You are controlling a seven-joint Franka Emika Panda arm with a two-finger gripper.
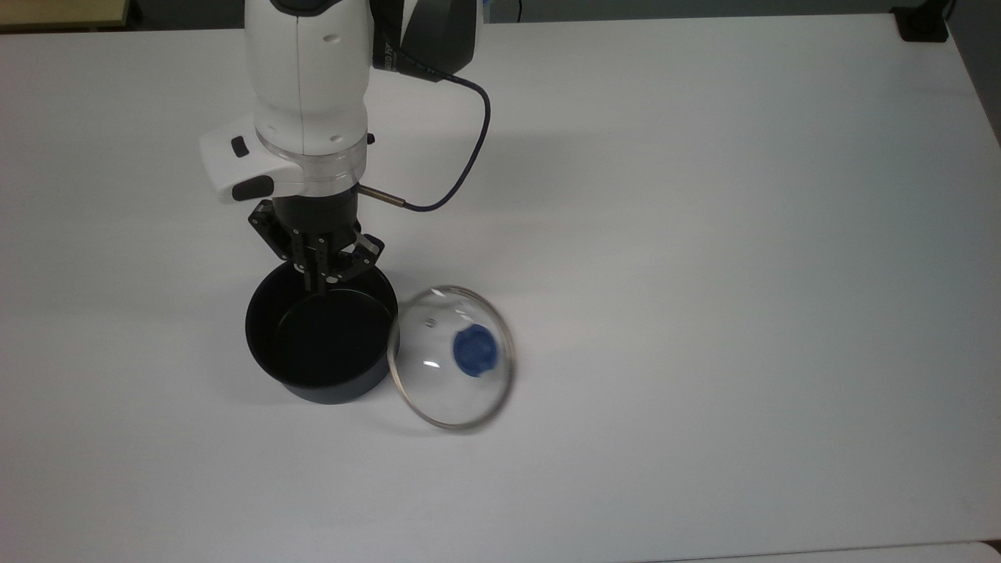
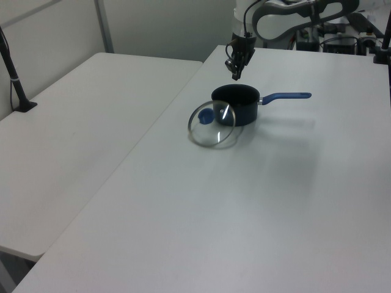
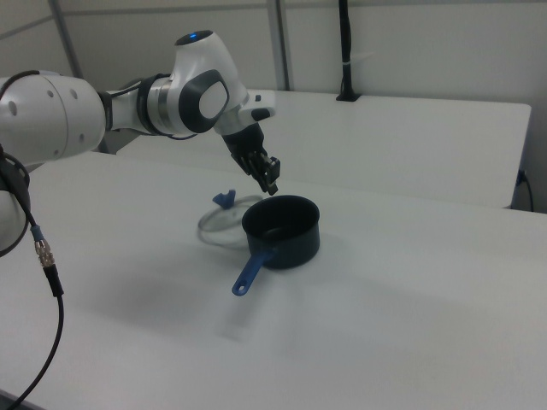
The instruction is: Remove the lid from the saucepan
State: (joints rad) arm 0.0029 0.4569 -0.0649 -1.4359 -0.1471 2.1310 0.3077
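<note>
You are looking at a white table (image 2: pixel 256 201) taking up most of the left view, with a second white table (image 2: pixel 73 116) sitting just beside it on the left view's left. A pale wall (image 2: pixel 165 24) is running behind both, and soft light is falling evenly.

saucepan (image 1: pixel 321 340): stands on the counter (image 1: pixel 704 234), toward the top view's left.
lid (image 1: pixel 451 357): off the saucepan, tilted, just beside it on the top view's right; its edge meets the counter.
hand (image 1: pixel 319 275): above the saucepan's rim, apart from the lid.
saucepan handle (image 2: pixel 287 96): points to the left view's right.
</note>
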